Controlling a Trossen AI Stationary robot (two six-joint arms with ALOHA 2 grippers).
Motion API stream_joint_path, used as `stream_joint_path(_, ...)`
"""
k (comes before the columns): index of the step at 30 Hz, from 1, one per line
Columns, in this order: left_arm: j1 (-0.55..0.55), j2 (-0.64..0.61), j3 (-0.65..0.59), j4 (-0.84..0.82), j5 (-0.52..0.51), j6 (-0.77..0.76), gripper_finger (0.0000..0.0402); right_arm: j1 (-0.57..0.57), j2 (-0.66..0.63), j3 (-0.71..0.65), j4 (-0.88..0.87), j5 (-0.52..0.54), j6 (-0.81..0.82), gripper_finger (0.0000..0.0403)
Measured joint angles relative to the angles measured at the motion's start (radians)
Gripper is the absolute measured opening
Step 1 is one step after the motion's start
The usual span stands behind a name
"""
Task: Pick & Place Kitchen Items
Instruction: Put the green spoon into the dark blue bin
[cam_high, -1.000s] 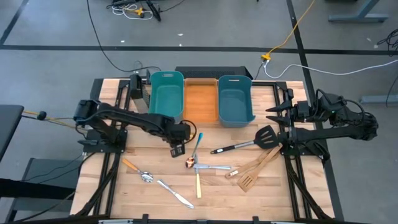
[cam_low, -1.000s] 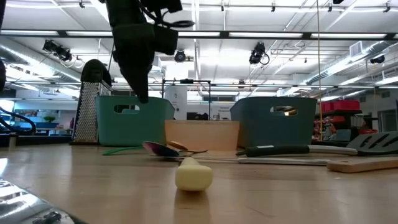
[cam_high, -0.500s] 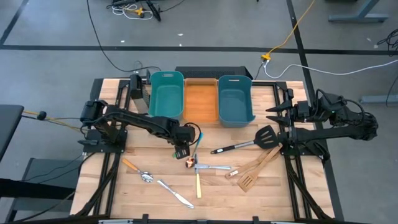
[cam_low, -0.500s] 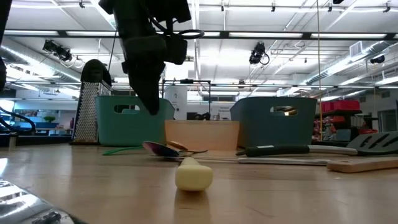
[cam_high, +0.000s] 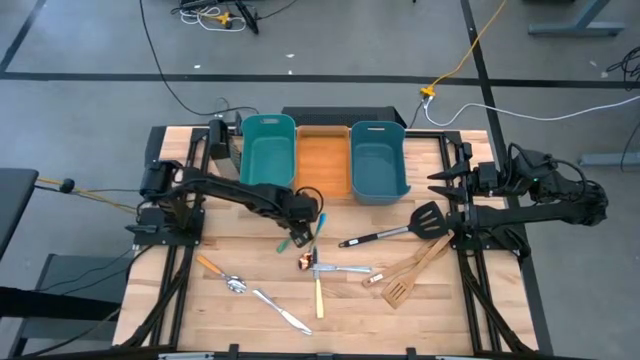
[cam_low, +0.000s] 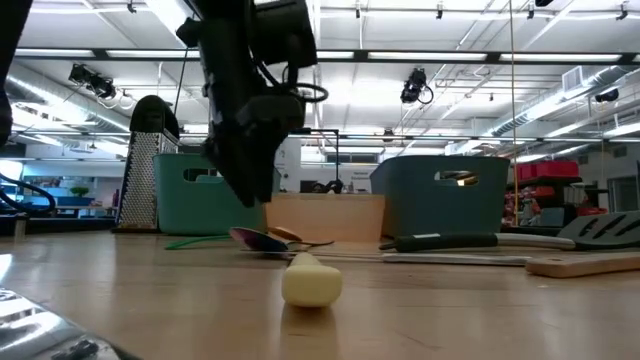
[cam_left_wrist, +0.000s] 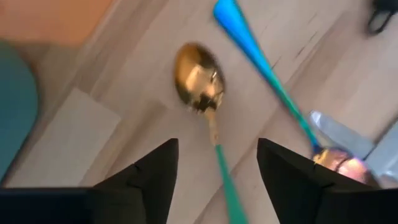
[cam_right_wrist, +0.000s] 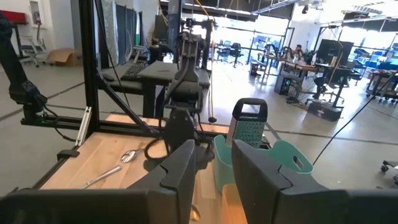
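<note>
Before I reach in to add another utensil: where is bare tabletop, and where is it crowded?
Free: the near right corner past the wooden spatulas, and the strip before the left arm's base. Crowded: the middle, around the left gripper and the spoons.

Utensils (cam_high: 320, 265), bins (cam_high: 324, 160) on wooden table (cam_high: 220, 310)

You see a glossy gold metal spoon (cam_left_wrist: 198, 78) at the frame's centre top, on the matt pale wood table (cam_left_wrist: 143, 68).
</note>
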Motion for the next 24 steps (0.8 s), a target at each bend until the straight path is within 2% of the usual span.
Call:
stream_joint_path(6,0.003,0.067,0.0,0.02,0.064,-0.004,0.0216,0.0,0.0,0.0,0.0,0.0,0.0,0.0118)
stream_joint_path(16,0.001,0.138,0.006,0.01,0.056,0.001,0.0215,0.0,0.0,0.0,0.0,0.0,0.0,0.0118)
stream_joint_path(24,0.001,0.14,0.004,0.009,0.04,-0.003,0.0205,0.0,0.0,0.0,0.0,0.0,0.0,0.0118)
